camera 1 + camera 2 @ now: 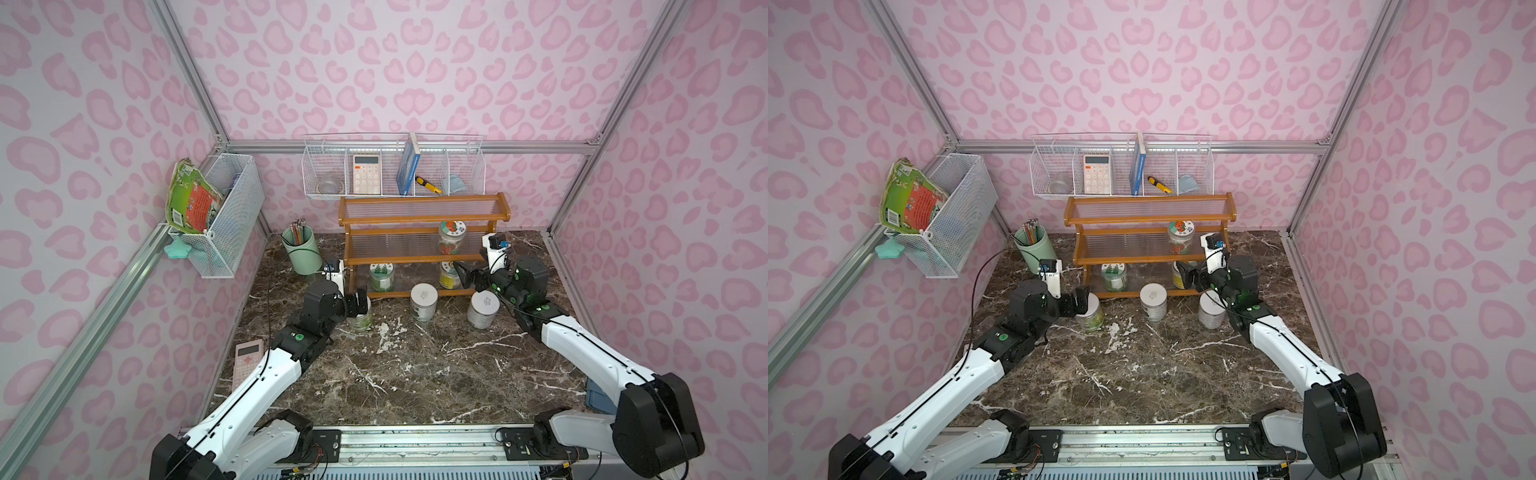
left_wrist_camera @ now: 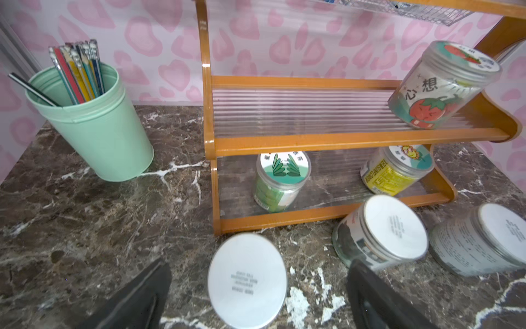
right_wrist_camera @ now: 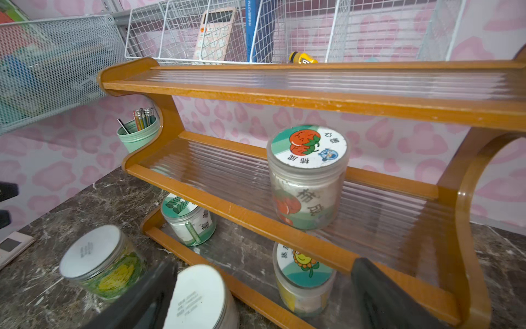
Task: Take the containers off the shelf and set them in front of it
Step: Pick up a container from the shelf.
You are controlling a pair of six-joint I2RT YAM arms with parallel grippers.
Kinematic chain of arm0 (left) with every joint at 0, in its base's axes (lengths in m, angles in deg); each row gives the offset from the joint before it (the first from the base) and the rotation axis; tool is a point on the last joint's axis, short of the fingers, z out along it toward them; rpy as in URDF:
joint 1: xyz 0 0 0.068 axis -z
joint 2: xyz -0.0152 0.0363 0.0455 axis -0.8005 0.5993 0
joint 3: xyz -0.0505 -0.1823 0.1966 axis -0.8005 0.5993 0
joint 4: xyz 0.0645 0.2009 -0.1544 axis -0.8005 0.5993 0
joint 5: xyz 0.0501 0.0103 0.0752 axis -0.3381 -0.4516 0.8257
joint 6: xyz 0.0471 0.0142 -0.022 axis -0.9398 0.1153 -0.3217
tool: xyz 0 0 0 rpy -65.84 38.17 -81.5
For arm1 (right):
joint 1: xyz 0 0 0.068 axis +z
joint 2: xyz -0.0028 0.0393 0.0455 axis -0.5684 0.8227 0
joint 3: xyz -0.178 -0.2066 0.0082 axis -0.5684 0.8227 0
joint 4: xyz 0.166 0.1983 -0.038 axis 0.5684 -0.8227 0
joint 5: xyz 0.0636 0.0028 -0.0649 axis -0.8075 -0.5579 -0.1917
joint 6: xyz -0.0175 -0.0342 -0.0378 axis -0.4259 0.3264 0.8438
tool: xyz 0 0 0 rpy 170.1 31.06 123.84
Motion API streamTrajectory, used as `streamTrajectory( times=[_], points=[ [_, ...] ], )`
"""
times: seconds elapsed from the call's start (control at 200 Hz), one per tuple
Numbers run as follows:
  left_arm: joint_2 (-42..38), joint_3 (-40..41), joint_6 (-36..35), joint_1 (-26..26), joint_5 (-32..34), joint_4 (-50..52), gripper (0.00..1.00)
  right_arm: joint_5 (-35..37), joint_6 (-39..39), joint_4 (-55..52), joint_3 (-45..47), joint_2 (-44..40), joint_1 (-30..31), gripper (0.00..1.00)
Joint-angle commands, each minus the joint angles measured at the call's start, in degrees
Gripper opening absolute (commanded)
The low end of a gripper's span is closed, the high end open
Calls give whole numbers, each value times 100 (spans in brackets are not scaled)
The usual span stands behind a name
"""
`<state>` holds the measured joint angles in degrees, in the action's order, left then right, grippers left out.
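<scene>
Jaws of left and right arms stand wide open, gripping nothing. Three plain-lidded containers (image 1: 424, 301) stand on the bench (image 1: 415, 374) before the shelf (image 1: 399, 260); three picture-lidded ones sit shelved.

Left claw (image 1: 360, 305) and right claw (image 1: 467, 276) both reach forward, well above the table, jaws spread wide.

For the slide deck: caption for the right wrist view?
Open right tool faces the shelf: tomato jar mid-tier, two picture-lid jars below, two plain-lid jars on the table.
</scene>
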<state>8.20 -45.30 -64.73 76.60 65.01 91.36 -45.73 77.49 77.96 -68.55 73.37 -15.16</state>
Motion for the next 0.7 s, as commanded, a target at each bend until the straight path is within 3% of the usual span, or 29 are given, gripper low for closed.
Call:
streamTrajectory(
  times=[0.0, 0.155, 0.38, 0.695],
  points=[
    [-189, 90, 316, -13, -367, 241, 99, 161, 135, 254, -255, 277, -11, 99],
    [-267, -54, 425, -22, -634, 710, 99, 20, 70, 349, -630, 742, -35, 99],
    [-588, 80, 513, -30, -452, 837, 99, 61, 13, 457, -1012, 1245, -41, 99],
    [-293, 37, 542, -48, -605, 846, 99, 173, -14, 673, -1387, 1745, -41, 99]
  ],
)
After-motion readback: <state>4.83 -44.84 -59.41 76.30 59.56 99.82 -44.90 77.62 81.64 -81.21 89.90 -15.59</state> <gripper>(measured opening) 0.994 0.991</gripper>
